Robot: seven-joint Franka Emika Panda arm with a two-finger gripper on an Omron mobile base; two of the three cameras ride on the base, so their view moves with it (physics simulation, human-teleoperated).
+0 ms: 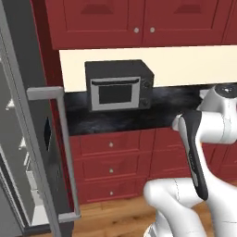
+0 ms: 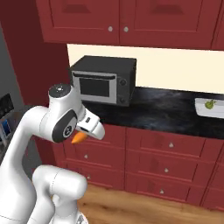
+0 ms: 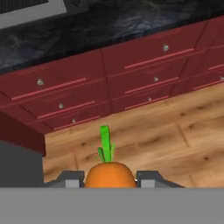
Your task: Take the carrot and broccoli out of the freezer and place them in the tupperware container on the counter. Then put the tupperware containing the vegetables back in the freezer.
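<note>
My gripper (image 3: 109,180) is shut on the carrot (image 3: 109,174), whose orange body sits between the fingertips with its green top pointing away. From the right base view the carrot (image 2: 78,138) pokes out under the gripper (image 2: 84,133), held in front of the red drawers, above counter height. The tupperware container (image 2: 199,107) rests on the black counter (image 2: 166,111) far to the right, with the yellow-green broccoli (image 2: 210,104) inside it. The freezer (image 1: 18,152) stands at the left with its grey door (image 1: 46,139) swung open, white shelves showing.
A black microwave (image 2: 104,81) sits on the counter (image 1: 120,118) to the left of the container. Red drawers (image 3: 87,87) run below the worktop and red cabinets (image 1: 139,21) hang above. The freezer door's bar handle (image 1: 62,139) juts toward the arm. Wooden floor (image 3: 175,140) lies below.
</note>
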